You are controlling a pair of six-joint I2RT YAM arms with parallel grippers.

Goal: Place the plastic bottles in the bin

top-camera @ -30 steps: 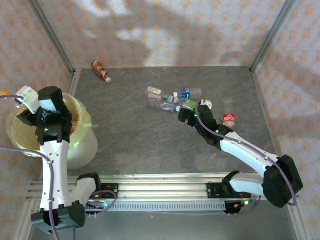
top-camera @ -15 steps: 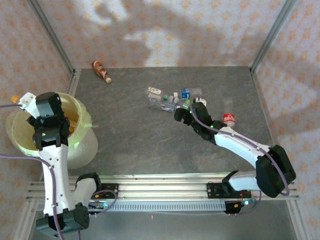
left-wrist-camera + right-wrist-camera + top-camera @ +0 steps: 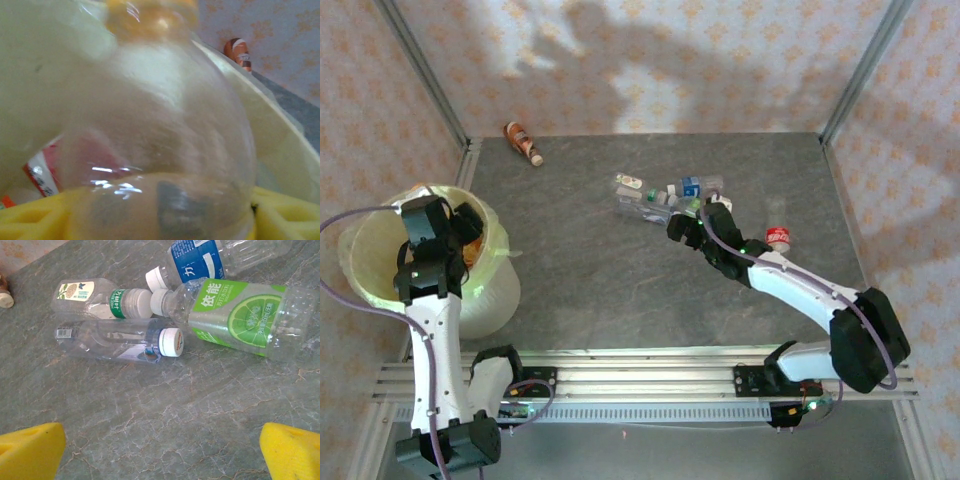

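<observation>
Left wrist: left claw [image 3: 160, 222] releases bottle [image 3: 150, 115], cap pointing away; right claw [image 3: 162, 452] spread.

We see the left gripper [image 3: 468, 230] hanging over the open pale yellow-green bin [image 3: 360, 275] on the left. The right gripper [image 3: 682, 228] sits low, just beside a cluster of clear bottles [image 3: 655, 200] mid-table. A red-labelled bottle [image 3: 777, 238] lies near its arm, and an orange bottle [image 3: 523, 143] lies well apart in the far left corner.
</observation>
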